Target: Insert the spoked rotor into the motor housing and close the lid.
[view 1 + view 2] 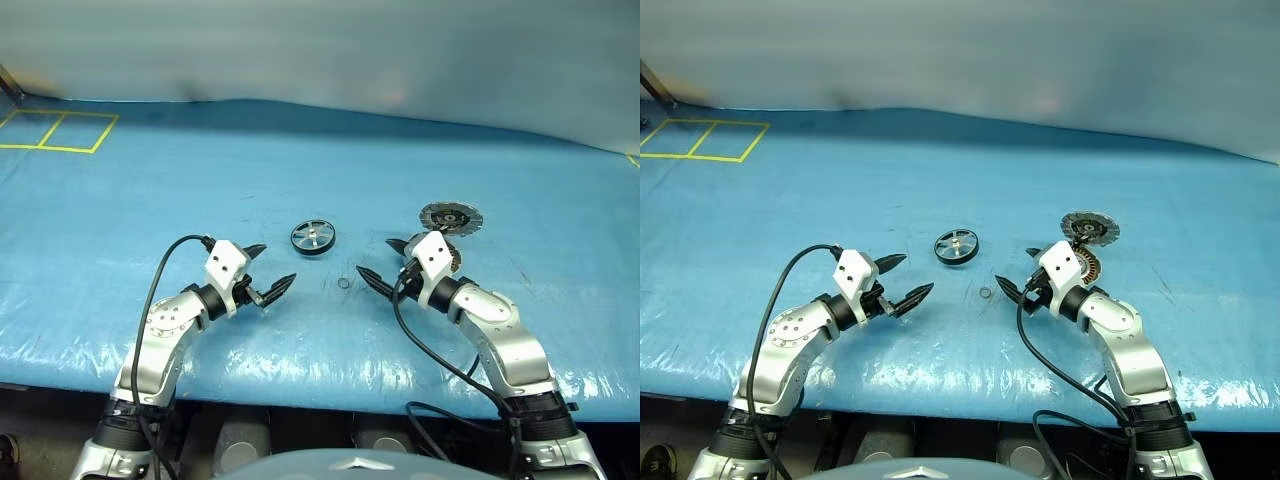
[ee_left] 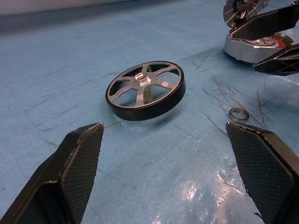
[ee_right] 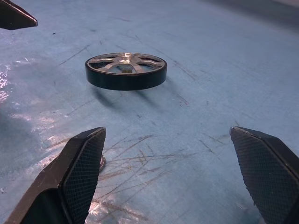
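Left wrist view: spoked rotor [image 2: 145, 91] lies beyond the left gripper [image 2: 173, 158], jaws spread, empty; right gripper [image 3: 173, 163] likewise spread.

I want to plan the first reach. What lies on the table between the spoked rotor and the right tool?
A small metal ring lies on the blue cover between the spoked rotor and the right tool, seen in the left eye view.

The shallow round silver motor housing with copper windings [image 1: 1087, 266] sits largely hidden behind the right tool [image 1: 1018, 271]; the small metal ring [image 3: 102, 161] is partly covered by a finger.
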You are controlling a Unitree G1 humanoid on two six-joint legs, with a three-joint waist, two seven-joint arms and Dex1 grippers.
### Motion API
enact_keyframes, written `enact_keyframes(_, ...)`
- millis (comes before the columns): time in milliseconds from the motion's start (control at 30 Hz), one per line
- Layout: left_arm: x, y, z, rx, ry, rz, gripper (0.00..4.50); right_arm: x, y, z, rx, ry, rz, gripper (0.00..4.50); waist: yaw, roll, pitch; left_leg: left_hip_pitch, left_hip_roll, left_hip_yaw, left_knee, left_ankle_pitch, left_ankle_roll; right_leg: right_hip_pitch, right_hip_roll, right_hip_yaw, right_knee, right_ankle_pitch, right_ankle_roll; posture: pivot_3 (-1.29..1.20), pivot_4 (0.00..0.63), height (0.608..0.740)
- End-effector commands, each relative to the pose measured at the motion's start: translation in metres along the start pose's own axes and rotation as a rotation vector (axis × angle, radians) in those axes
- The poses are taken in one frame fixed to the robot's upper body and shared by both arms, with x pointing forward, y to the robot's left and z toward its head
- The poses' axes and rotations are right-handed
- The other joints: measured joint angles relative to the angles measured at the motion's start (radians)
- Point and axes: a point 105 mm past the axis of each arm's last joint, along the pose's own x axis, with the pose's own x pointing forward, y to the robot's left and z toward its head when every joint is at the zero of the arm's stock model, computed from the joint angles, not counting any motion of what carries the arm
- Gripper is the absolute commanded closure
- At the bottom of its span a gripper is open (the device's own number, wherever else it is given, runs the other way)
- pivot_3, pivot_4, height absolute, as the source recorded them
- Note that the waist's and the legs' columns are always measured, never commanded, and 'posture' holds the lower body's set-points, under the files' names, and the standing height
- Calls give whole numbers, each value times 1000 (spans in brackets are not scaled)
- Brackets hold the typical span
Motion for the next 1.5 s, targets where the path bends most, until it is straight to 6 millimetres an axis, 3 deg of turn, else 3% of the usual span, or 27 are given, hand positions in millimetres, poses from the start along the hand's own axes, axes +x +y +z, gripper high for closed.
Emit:
enact_keyframes(33,1,-3,17,46,-43,-20,0,-1,-4,12,-23,-30,-2,5,0,0,0,0,0,0,0,0,0,0,0,0,0,0,0,0,150,740)
enact_keyframes(1167,4,-7,11,49,-30,-37,0,-10,1,2,-125,97,93,5,0,0,0,0,0,0,0,0,0,0,0,0,0,0,0,0,150,740)
enact_keyframes(1500,4,-8,9,58,-16,-44,0,-28,-12,-1,-342,274,121,5,1,0,0,-1,0,0,0,0,0,0,0,0,0,0,0,0,150,740)
